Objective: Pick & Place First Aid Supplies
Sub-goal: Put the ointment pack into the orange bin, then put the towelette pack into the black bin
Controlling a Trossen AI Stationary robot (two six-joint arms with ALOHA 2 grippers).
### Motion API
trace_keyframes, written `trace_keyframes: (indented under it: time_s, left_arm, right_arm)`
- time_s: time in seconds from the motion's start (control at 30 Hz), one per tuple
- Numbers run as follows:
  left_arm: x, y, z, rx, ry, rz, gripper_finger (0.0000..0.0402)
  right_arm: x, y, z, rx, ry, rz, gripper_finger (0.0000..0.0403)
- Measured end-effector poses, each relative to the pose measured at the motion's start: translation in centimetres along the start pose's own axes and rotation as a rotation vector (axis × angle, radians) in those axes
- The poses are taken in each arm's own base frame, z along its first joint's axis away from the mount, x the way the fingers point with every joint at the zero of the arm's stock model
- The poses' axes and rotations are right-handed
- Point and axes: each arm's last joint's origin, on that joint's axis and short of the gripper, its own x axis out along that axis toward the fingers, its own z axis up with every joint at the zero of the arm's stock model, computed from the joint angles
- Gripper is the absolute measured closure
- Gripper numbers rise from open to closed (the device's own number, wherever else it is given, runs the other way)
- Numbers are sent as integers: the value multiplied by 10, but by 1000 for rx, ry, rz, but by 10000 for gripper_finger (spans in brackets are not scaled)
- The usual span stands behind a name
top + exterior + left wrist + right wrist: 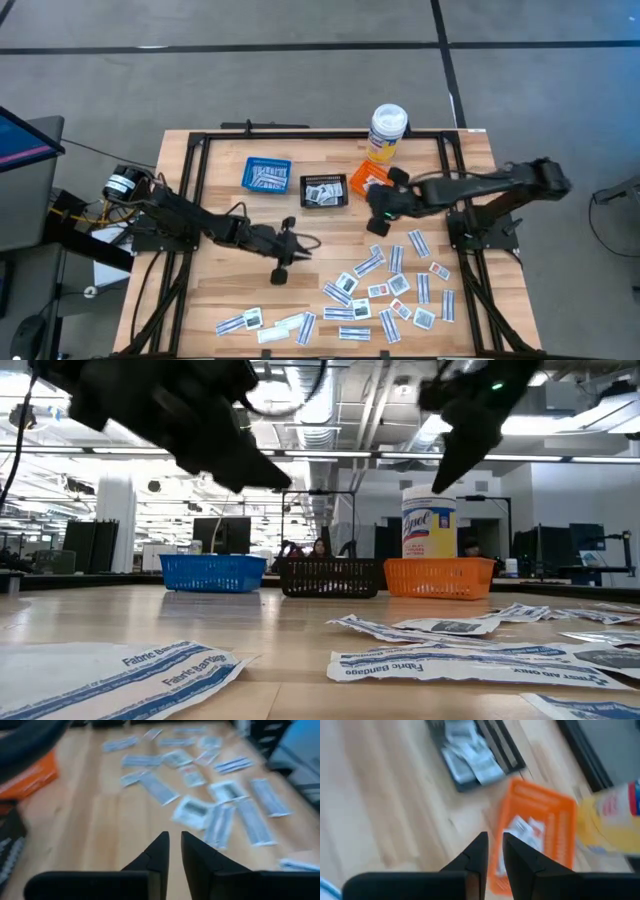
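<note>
Nearest my low camera lie fabric-bandage packets (pixel 150 665). Left gripper (pixel 174 851) hangs over bare wood, fingers a slit apart, holding nothing; right gripper (pixel 495 851) likewise — over the orange basket (pixel 540 827) (packets inside). First aid supplies (pixel 385 290) scatter across the table's (pixel 220 275) near-right.

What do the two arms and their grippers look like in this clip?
Both are dark, slim, jointed arms. The left arm has a silver-and-yellow cylindrical part near its base and thin cables alongside. Left gripper and right gripper each have two black, tapered, wedge-shaped fingers, with no markings visible.
</note>
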Motion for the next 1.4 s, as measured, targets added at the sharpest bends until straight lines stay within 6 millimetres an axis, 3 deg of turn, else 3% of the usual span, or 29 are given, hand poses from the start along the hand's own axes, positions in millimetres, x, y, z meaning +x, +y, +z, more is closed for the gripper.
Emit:
trace_keyframes:
  time_s: [0.23, 0.4, 0.67, 0.87, 1.23, 1.4]
  left_arm:
    - [-9, -38, -7, 16, 62, -130, 291]
    - [-19, -59, -25, -63, 244, -177, 258]
    - [-48, -94, -44, -162, 458, -247, 263]
    - [-60, -107, -47, -157, 488, -270, 269]
    - [-53, -110, -68, -161, 583, -219, 270]
    - [-56, -115, -67, -162, 560, -250, 270]
  right_arm:
    - [-8, 9, -40, -147, -416, 330, 351]
    - [-15, 9, -37, -194, -669, 393, 351]
    - [-13, 15, -23, -201, -817, 372, 350]
    - [4, 30, -13, -291, -788, 360, 324]
    - [23, 58, 46, -355, -633, 355, 219]
    - [34, 63, 60, -377, -554, 342, 191]
